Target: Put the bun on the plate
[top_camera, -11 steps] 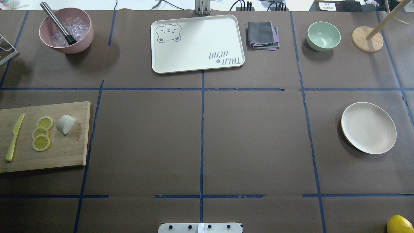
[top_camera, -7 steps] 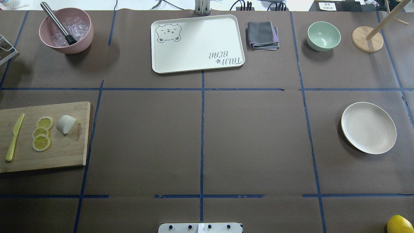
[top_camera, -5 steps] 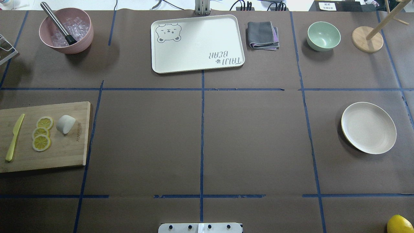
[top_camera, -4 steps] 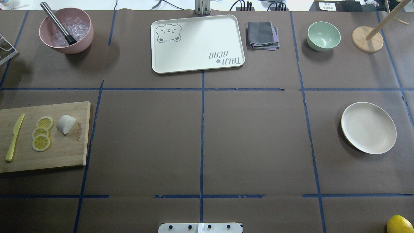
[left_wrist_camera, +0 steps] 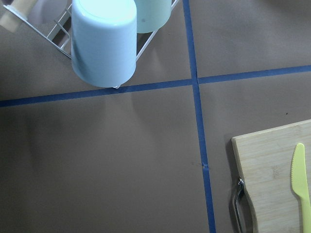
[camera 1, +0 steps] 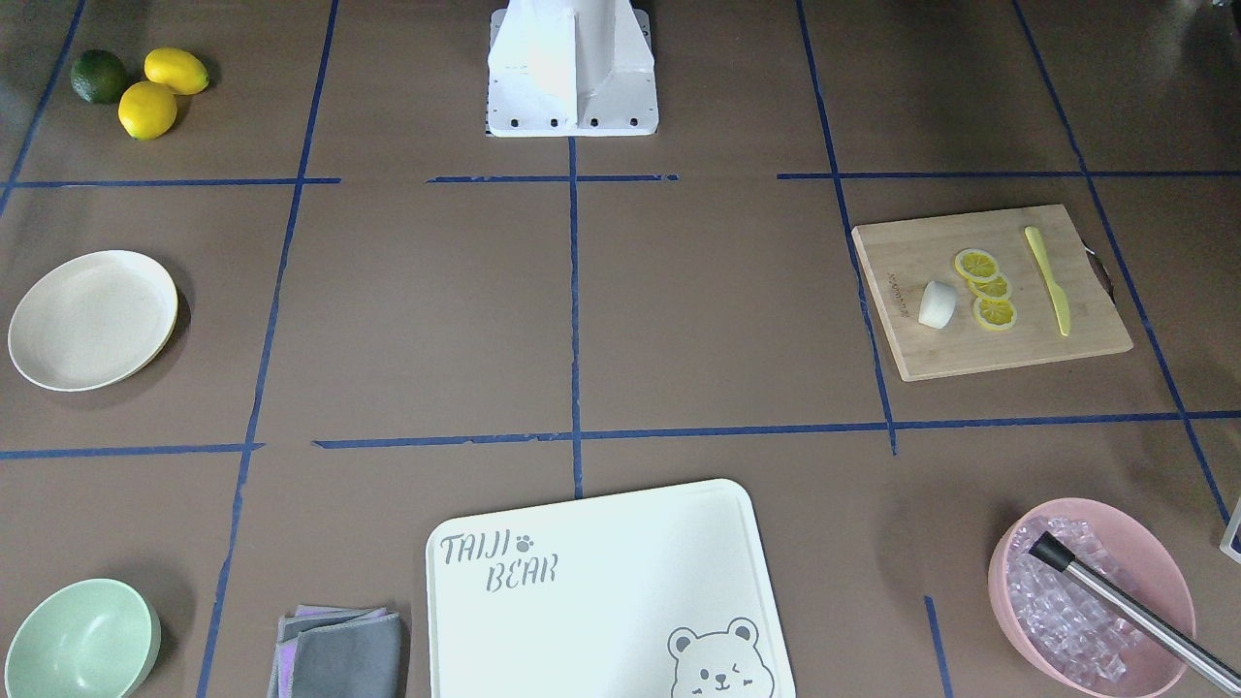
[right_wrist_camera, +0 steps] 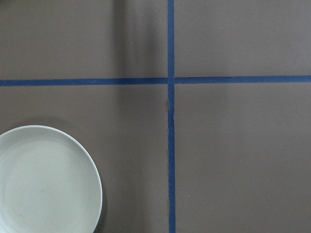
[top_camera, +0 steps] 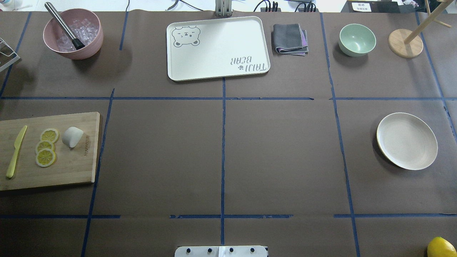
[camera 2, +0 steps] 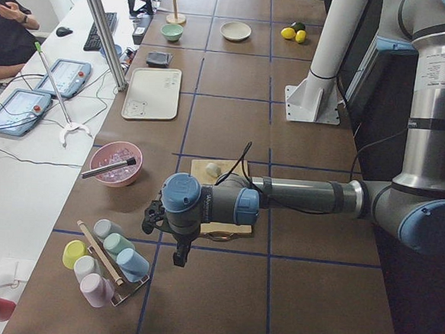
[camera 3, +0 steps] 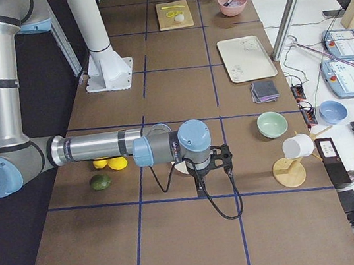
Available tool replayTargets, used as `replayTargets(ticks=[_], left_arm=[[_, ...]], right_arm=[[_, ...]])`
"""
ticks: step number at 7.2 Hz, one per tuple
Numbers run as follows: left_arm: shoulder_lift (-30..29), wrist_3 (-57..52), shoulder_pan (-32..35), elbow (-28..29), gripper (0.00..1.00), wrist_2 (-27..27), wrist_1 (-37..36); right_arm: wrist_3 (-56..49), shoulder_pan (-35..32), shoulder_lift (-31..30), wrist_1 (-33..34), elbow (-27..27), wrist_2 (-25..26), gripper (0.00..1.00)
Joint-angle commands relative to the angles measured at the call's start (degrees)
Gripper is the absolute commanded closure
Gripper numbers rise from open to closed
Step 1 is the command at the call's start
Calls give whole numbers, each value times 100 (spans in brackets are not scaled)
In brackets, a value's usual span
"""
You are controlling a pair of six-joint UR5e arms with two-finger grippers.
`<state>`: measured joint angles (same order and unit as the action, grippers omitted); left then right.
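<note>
The white bun [top_camera: 73, 136] [camera 1: 937, 303] lies on a wooden cutting board [top_camera: 71, 167] at the table's left, beside three lemon slices [top_camera: 46, 146] and a yellow knife [top_camera: 16, 151]. The cream plate [top_camera: 407, 141] [camera 1: 92, 320] [right_wrist_camera: 43, 179] sits bare at the right. My left gripper [camera 2: 179, 257] shows only in the exterior left view, hanging off the board's outer end, and I cannot tell if it is open. My right gripper [camera 3: 201, 185] shows only in the exterior right view, above the table by the plate, and I cannot tell its state either.
At the back stand a pink bowl of ice [top_camera: 73, 34], a bear-printed tray [top_camera: 217, 48], a folded grey cloth [top_camera: 290, 39], a mint-green bowl [top_camera: 357, 39] and a wooden stand [top_camera: 405, 43]. A cup rack [camera 2: 105, 262] stands past the board. A lemon [top_camera: 442, 247] lies front right.
</note>
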<state>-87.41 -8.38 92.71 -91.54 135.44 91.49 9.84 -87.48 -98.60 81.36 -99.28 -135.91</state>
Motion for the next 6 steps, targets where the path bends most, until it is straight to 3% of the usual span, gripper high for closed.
replayTargets(ticks=[1, 4, 6], left_arm=[[4, 12, 1, -31, 0, 0, 0], [4, 12, 1, -83, 0, 0, 0], [13, 12, 1, -118, 0, 0, 0]], right_arm=[[1357, 772, -299, -1364, 32, 134, 0], [2668, 1661, -467, -3190, 723, 476, 0], [3049, 2119, -406, -3627, 1007, 713, 0]])
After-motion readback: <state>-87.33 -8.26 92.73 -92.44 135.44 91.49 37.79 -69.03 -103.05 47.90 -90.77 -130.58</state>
